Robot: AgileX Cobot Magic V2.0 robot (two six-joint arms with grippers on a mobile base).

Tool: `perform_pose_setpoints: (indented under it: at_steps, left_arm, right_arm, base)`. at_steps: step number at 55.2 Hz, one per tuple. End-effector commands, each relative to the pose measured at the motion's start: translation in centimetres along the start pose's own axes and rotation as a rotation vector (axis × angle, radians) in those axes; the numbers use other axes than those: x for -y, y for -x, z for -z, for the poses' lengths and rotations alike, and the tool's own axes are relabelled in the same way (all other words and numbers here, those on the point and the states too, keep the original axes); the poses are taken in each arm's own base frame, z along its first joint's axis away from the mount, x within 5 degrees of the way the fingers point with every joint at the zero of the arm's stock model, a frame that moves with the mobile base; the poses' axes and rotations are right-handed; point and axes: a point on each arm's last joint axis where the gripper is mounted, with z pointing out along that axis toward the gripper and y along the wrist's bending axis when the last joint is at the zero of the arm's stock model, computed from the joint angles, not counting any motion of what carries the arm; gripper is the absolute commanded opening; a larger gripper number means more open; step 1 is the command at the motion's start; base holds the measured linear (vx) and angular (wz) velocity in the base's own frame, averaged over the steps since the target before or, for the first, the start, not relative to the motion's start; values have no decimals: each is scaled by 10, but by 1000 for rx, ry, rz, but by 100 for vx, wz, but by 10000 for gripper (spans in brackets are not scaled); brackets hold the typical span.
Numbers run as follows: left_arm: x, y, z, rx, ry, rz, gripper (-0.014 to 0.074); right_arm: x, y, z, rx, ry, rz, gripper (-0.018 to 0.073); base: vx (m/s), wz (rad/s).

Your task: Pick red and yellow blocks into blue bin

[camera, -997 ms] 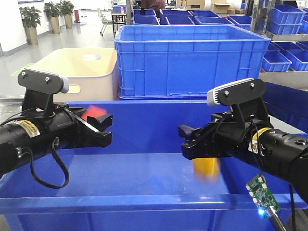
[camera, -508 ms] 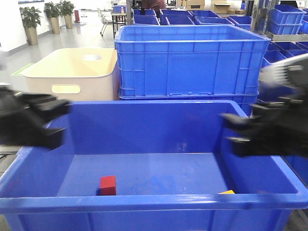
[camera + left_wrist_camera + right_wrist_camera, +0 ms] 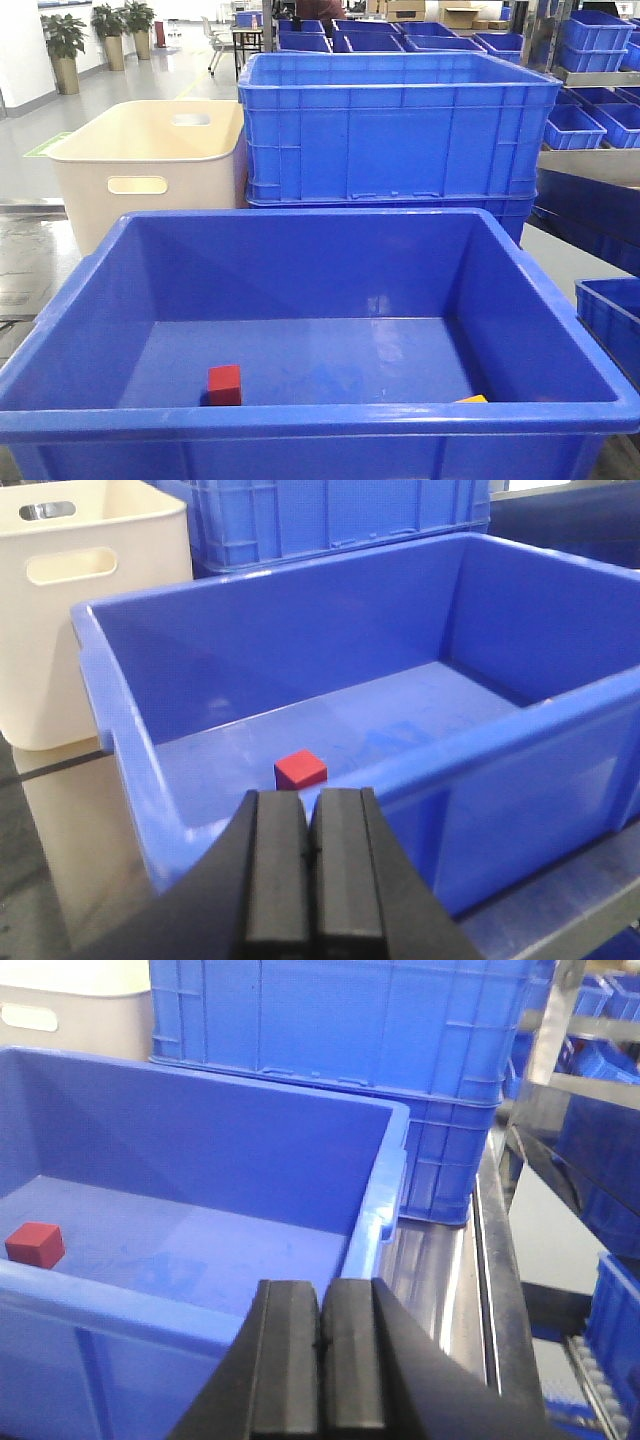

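The red block (image 3: 224, 384) and the yellow block (image 3: 472, 399) both lie in the bin (image 3: 320, 415), near its front wall. The 2 grippers, left (image 3: 308, 865) and right (image 3: 322, 1350), are closed and empty, so the task looks done.

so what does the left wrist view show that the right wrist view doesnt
The left wrist view shows more of the cream tub with its handle slot, and the left fingers, pressed shut and empty. Only the right wrist view shows the right fingers, also shut. Both show the blue bin with the red cube on its floor.
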Motion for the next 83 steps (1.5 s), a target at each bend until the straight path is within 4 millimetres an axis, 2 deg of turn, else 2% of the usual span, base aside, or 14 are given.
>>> perform_pose_setpoints:
  at_steps: [1, 8, 34, 44, 51, 66, 69, 83]
  left_arm:
    - [0, 9, 11, 170, 5, 13, -1]
    - [0, 10, 18, 193, 5, 13, -1]
    - [0, 10, 18, 195, 5, 13, 0]
    - [-3, -6, 15, 226, 42, 11, 0]
    - [-9, -35, 18, 326, 164, 12, 1]
    - [-20, -139, 10, 344, 419, 11, 0]
    - [-20, -145, 11, 319, 433, 14, 0]
    - [-20, -149, 10, 253, 428, 14, 2]
  right_arm:
    - [1, 8, 8, 144, -13, 18, -10]
    - [1, 7, 14, 155, -15, 17, -11]
    - [1, 7, 14, 155, -15, 16, -11]
    - [1, 7, 15, 157, -15, 16, -11]
    - [1, 7, 15, 157, -15, 16, -11]
    - [1, 7, 15, 157, -15, 16, -11]
    - [1, 7, 15, 157, -15, 16, -11]
    - [1, 7, 14, 156, -15, 16, -11]
  base:
    - [0, 0]
    - [0, 0]
    - [0, 0]
    - [0, 0]
    - [0, 0]
    - [0, 0]
    - [0, 0]
    - [0, 0]
